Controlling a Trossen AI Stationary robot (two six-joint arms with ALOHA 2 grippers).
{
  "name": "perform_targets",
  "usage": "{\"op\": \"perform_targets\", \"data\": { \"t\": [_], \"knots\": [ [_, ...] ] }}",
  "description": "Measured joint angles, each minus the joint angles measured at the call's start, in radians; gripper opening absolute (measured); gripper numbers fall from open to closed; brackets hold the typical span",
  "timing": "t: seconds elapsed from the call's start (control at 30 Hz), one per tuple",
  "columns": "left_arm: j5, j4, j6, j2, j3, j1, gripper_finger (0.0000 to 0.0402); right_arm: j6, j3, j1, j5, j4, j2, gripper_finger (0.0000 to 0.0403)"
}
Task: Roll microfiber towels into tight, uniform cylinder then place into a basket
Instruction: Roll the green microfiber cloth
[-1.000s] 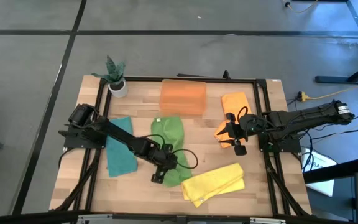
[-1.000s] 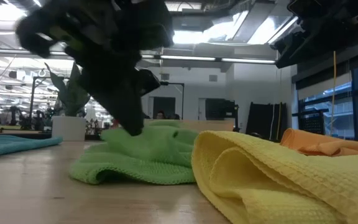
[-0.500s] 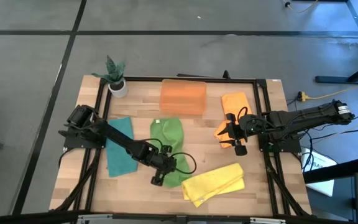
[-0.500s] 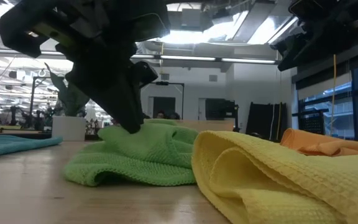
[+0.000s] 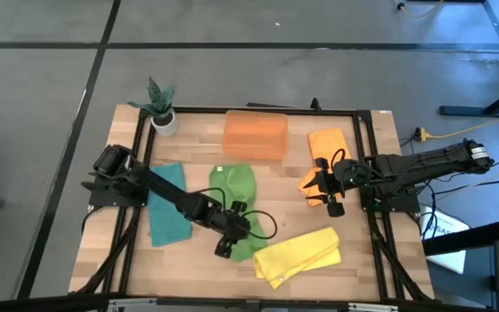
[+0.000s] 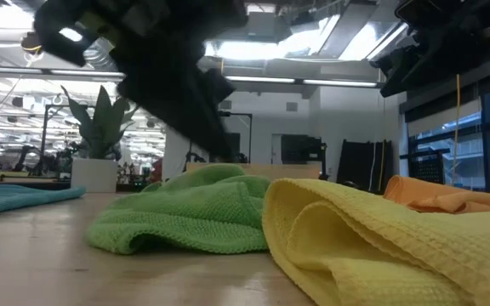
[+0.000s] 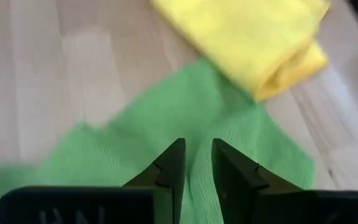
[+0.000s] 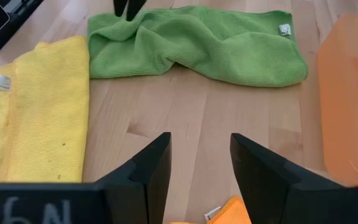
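The green towel (image 5: 236, 195) lies crumpled lengthwise mid-table, also in the left wrist view (image 7: 135, 137) and the right wrist view (image 8: 197, 40). My left gripper (image 5: 225, 245) hovers just above its near end, its fingers a little apart with nothing between them (image 7: 197, 155). The yellow towel (image 5: 297, 256) lies loosely folded at the near right, next to the green one. The orange basket (image 5: 255, 134) stands at the far middle. My right gripper (image 5: 327, 195) waits open (image 8: 199, 155) over the near end of an orange towel (image 5: 329, 143).
A teal towel (image 5: 167, 217) lies flat at the left under my left arm. A small white pot with a plant (image 5: 161, 108) stands at the far left corner. A dark frame (image 5: 362, 156) borders the tabletop. Bare wood shows between the green towel and my right gripper.
My left gripper has come up off the green towel's near end, tipped, and shifted a little toward the table's right edge. Before that it dragged that end slightly. The towel now lies slack in a low heap.
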Motion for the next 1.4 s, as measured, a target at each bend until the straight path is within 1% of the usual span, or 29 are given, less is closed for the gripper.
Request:
{"op": "perform_targets", "data": {
  "t": [0.13,0.3,0.43,0.57,0.7,0.9,1.0,1.4],
  "knots": [
    [0.015,0.063,-0.008,0.007,0.001,0.021,0.0072,0.000,0.000,0.000,0.000,0.000,0.000,0.0166],
    [0.138,0.057,-0.026,0.018,0.000,0.042,0.0067,0.000,0.000,0.000,0.000,-0.002,0.000,0.0166],
    [0.176,0.059,-0.029,0.052,0.000,0.040,0.0065,0.000,0.000,0.000,0.000,-0.003,0.000,0.0166],
    [0.177,0.068,-0.012,0.090,-0.001,0.034,0.0065,0.000,0.000,0.000,0.000,-0.007,0.000,0.0166],
    [0.177,0.075,0.023,0.087,-0.001,0.028,0.0065,-0.002,0.000,0.000,0.000,-0.011,0.000,0.0166],
    [0.177,0.068,0.023,0.088,-0.001,0.028,0.0065,-0.003,0.000,0.000,0.000,-0.011,0.000,0.0166],
    [0.158,0.068,0.016,0.088,-0.001,0.028,0.0065,-0.003,0.000,0.000,0.000,-0.011,0.000,0.0166],
    [0.165,0.050,0.016,0.105,-0.001,0.026,0.0062,-0.003,0.000,0.000,-0.001,-0.011,0.000,0.0166]
  ]
}}
